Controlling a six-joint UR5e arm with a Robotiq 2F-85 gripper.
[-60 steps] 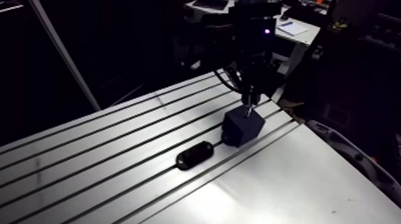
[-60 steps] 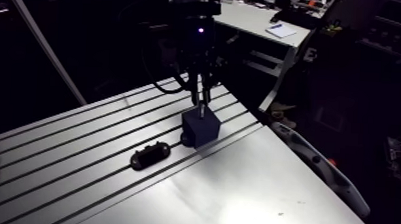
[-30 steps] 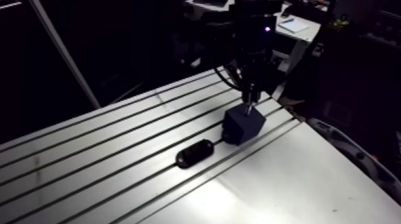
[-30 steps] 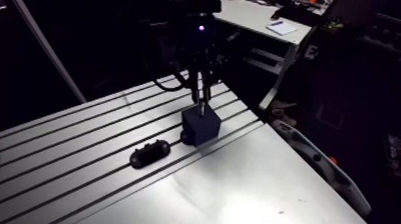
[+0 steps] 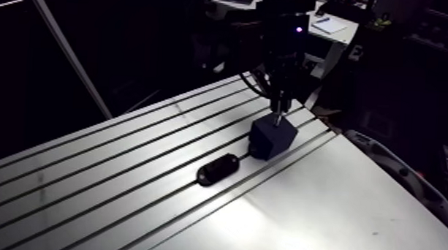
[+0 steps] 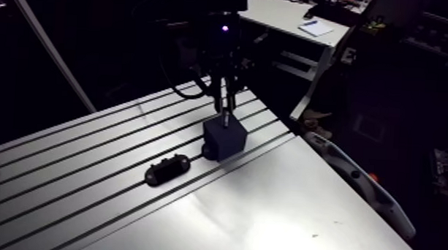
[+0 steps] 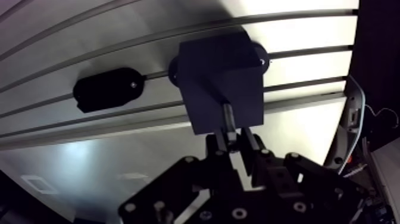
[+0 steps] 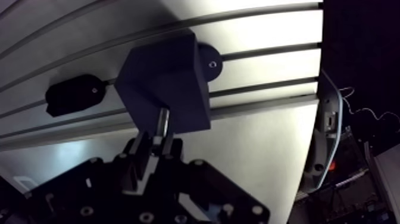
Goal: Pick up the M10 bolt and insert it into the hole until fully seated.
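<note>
Slotted aluminium table [image 5: 122, 172] fills my wrist view, its grooves running crosswise ahead of the tool. Closest to me, the gripper [image 7: 231, 142] has its two fingers [image 7: 218, 143] drawn in tight on the M10 bolt [image 7: 227, 116], pinching it at the upper end so the shank sticks straight out past the fingertips. The bolt's far end meets the top face of the dark blue block [image 7: 220, 71], which sits directly under the tool; I cannot tell whether the tip has gone into the hole or only rests on it. A round black knob [image 8: 209, 62] shows at the block's far side, over a groove. Beyond the block and off to one side, well apart from the gripper, a black oval piece [image 7: 107, 89] lies flat on the table along the same groove.
</note>
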